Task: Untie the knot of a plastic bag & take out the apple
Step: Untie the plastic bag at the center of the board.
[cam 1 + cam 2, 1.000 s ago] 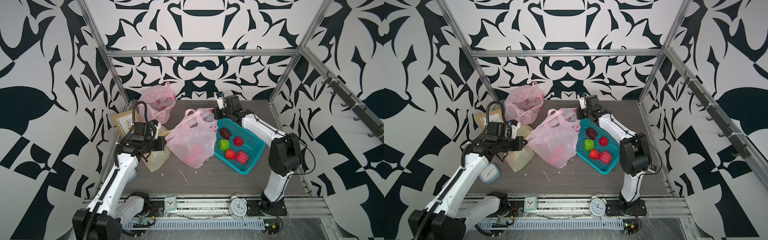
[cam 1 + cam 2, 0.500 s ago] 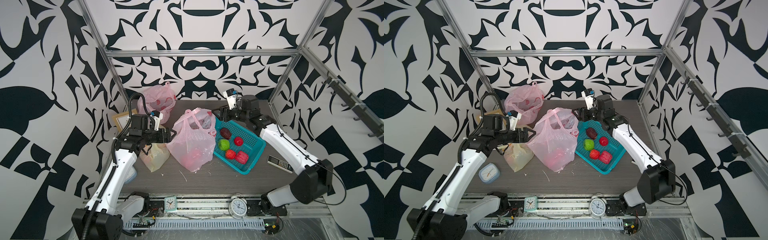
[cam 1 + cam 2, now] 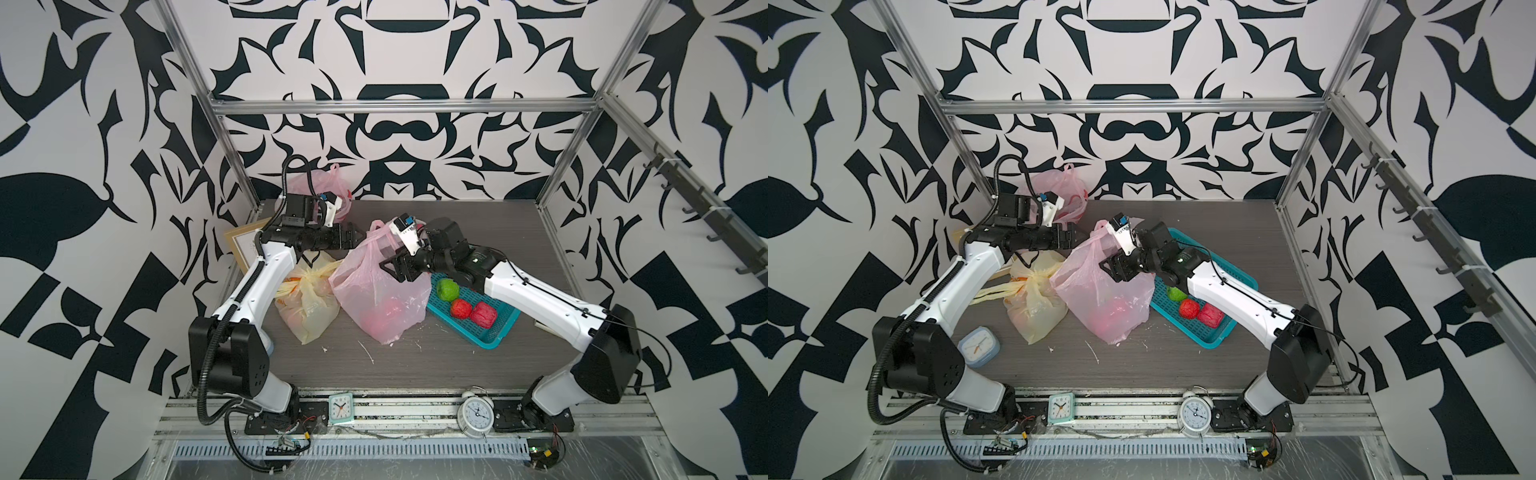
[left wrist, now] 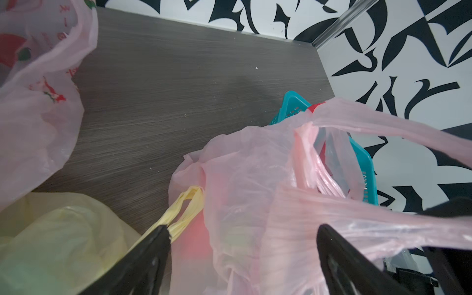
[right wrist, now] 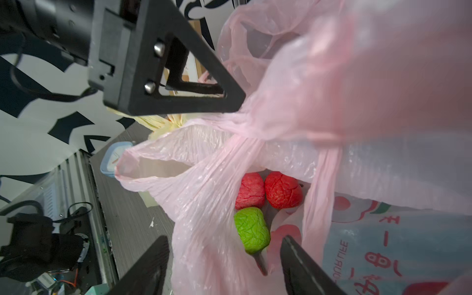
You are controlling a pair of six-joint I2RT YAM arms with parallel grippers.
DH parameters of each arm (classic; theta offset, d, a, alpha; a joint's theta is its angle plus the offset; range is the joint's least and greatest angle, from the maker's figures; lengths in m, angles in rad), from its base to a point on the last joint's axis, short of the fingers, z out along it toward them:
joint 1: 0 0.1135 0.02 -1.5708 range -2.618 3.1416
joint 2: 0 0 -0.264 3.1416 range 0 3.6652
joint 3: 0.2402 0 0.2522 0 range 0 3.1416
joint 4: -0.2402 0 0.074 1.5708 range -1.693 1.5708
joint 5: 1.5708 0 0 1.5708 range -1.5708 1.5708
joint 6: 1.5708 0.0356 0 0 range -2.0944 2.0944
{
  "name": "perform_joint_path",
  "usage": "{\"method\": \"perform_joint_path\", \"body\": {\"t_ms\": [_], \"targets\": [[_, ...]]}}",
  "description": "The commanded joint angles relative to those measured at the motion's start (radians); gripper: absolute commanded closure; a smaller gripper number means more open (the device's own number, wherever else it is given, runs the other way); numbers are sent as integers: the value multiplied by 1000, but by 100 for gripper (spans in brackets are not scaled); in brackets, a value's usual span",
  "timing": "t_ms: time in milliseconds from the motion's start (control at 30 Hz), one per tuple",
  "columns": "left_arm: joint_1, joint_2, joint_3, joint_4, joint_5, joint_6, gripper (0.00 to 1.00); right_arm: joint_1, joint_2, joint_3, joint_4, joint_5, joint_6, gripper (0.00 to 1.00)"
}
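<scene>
The pink bag [image 3: 376,291] is seen standing on the table [image 3: 415,361], touching a yellow bag [image 3: 307,309] on one side and overlapping a corner of a teal basket [image 3: 494,332] on the other. Other fruits [image 3: 459,309] are held in the basket. In the right wrist view the pink bag's mouth is shown gaping, and the apple [image 5: 282,190] is seen at the bottom inside. It is pressed against a red fruit [image 5: 249,190], with a green fruit [image 5: 251,229] just beside both. The left gripper [image 3: 356,240] is placed at the bag's upper edge on the yellow bag's side. Its jaws are spread wide, and pink film is draped between them without being pinched. One of its fingertips [image 5: 229,102] is seen touching a bunched handle. The right gripper [image 3: 392,270] is placed at the opposite upper edge, above the basket's side. It is likewise released, with loose film and the open mouth lying between its parted fingers and nothing clamped. A second pink bag [image 3: 328,187] is set against the back wall, behind the left arm.
</scene>
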Motion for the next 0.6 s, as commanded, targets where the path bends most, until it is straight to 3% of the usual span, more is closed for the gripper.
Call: {"method": "perform_joint_path", "body": {"t_ms": [0,100,267,400,467,567], "targets": [[4,1,25,0,82,14,9,13,9,44,5,56,-40,28],[4,23,24,19,133,6,16,16,49,69,-15,66,-48,28],[4,69,35,41,245,-22,51,29,83,68,-44,93,-55,29],[4,97,31,37,267,-21,60,41,80,55,-51,86,-56,34],[3,109,25,36,291,-22,61,46,81,55,-58,81,-58,41],[-3,114,13,36,322,-24,63,51,81,56,-67,75,-58,62]]}}
